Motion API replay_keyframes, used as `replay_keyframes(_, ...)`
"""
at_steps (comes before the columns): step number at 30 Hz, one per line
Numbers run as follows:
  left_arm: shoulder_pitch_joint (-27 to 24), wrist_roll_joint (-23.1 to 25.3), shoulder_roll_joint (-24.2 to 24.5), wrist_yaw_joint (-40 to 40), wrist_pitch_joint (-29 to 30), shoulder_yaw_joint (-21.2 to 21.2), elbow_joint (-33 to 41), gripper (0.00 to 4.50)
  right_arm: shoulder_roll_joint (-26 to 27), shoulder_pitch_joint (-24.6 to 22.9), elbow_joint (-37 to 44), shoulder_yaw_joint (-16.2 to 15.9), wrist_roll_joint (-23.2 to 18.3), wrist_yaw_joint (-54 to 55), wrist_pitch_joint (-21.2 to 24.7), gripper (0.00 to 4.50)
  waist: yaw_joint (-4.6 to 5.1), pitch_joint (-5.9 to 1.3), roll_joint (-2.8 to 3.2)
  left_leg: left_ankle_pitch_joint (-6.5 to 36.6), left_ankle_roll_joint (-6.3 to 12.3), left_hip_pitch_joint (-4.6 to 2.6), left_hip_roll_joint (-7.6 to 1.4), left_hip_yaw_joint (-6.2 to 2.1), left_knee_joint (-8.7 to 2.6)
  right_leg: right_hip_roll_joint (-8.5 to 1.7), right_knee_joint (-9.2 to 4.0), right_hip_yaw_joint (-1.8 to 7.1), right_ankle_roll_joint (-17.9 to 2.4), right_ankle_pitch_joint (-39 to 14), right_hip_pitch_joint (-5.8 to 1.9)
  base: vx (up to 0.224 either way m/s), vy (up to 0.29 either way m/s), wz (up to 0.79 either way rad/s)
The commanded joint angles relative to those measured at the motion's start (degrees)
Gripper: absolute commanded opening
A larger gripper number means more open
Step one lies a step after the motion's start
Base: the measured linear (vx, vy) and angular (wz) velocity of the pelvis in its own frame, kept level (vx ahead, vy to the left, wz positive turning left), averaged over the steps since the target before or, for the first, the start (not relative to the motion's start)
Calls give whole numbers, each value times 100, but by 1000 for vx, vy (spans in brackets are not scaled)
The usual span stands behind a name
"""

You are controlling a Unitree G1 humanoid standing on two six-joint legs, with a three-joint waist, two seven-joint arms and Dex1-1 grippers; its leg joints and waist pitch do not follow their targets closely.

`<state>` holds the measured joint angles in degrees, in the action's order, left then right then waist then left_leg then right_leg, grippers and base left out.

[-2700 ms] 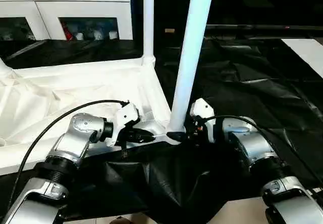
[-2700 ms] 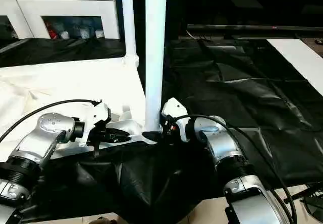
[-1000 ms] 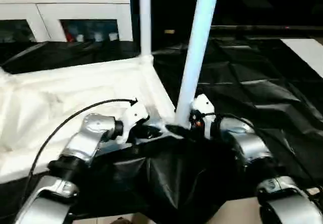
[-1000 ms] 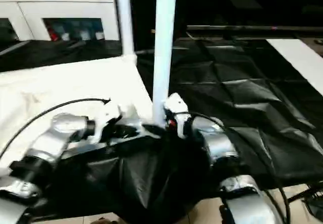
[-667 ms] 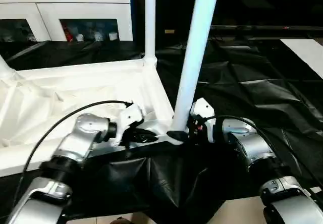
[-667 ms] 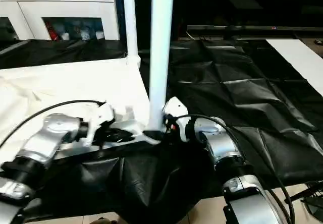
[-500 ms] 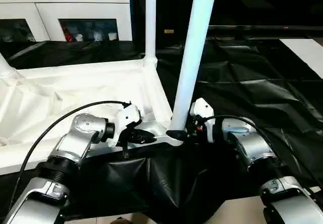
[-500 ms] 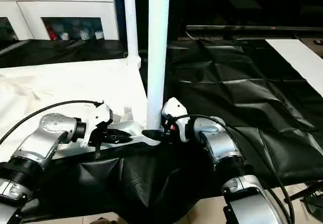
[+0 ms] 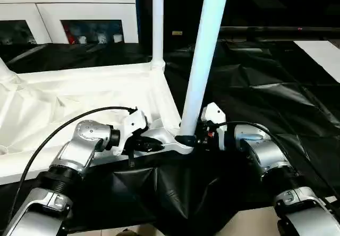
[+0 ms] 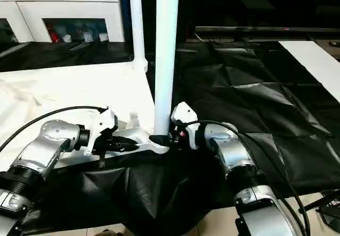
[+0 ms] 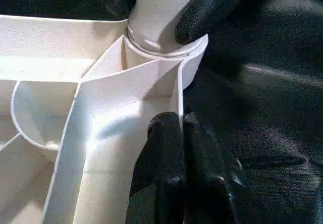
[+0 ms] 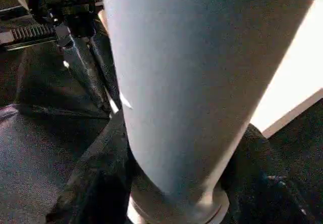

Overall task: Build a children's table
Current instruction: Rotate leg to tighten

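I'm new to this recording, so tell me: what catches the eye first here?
A tall white leg stands upright in the near corner socket of the upturned tabletop. The right gripper clasps its base, while the left gripper pinches the tabletop's rim beside that socket. A second leg rises at the far corner.

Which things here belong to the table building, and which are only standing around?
Job: table top, near leg, far leg, left gripper, right gripper.
Around: black sheet, cabinet.
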<state>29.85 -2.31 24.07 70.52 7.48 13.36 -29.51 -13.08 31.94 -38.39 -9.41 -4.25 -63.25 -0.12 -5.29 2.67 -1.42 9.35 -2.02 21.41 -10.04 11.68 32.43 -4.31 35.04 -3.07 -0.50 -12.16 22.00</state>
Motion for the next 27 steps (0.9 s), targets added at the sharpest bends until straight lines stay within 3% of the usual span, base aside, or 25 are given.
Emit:
replay_keyframes(1,56,38,-189,-522,33,-74,-9,0,183,-157,-157,-132,59,301,207,199,-9,-316,37,1296,130,-128,-396,-161,-355,-467,-379,278,-1436,-638,-181,0,0,0)
replay_keyframes(5,131,132,-339,-856,77,-84,-125,0,359,-114,-291,-44,82,711,263,199,19,-285,30,1638,-12,-151,-389,-185,-390,-485,-452,288,-1313,-1256,-161,0,0,0)
replay_keyframes(10,534,352,-1110,-2142,230,-149,-581,0,1145,145,-833,196,238,2416,465,199,89,-249,15,2035,-275,-204,-371,-224,-421,-498,-542,298,-1031,-2209,-87,0,0,0)
replay_keyframes(12,618,400,-1274,-2342,239,-127,-660,0,1300,225,-947,236,304,2842,493,199,57,-257,8,2143,-263,-211,-363,-249,-410,-543,-605,302,-866,-2563,-79,0,0,0)
replay_keyframes(14,720,502,-1475,-2599,255,-58,-755,0,1501,376,-1135,326,335,3388,576,199,67,-261,17,2102,-246,-191,-373,-250,-431,-514,-593,305,-810,-2446,-69,0,0,0)
replay_keyframes(15,791,582,-1624,-2728,252,24,-812,0,1650,492,-1236,341,343,3594,596,199,65,-264,60,2125,-273,-203,-370,-252,-436,-506,-589,302,-815,-2352,-62,0,0,0)
replay_keyframes(18,837,611,-1723,-2712,242,94,-816,0,1745,568,-1269,269,358,3459,477,199,65,-272,35,2142,-250,-187,-368,-242,-434,-502,-582,302,-849,-2100,-73,0,0,0)
replay_keyframes(19,826,609,-1701,-2676,235,95,-797,0,1751,553,-1231,303,277,3299,467,234,59,-275,33,2129,-229,-188,-368,-237,-430,-504,-581,305,-853,-2055,-74,0,0,0)
replay_keyframes(20,819,608,-1692,-2667,232,92,-791,0,1753,546,-1221,317,252,3256,465,234,52,-275,62,2118,-223,-188,-367,-239,-429,-503,-573,308,-866,-2006,-74,0,0,0)
replay_keyframes(21,792,603,-1639,-2611,190,87,-771,0,1737,507,-1142,370,147,3078,501,268,50,-280,42,2078,-174,-180,-364,-226,-426,-494,-568,310,-889,-1880,-87,0,0,0)
replay_keyframes(24,707,585,-1494,-2407,76,40,-740,0,1625,435,-1019,444,66,2766,517,279,42,-285,28,1949,-105,-155,-366,-224,-429,-497,-554,305,-919,-1774,-112,0,0,0)
replay_keyframes(27,604,506,-1322,-2126,5,11,-662,0,1402,386,-882,419,5,2441,503,319,34,-295,31,1839,-70,-147,-369,-216,-421,-495,-534,305,-961,-1631,-124,0,0,0)
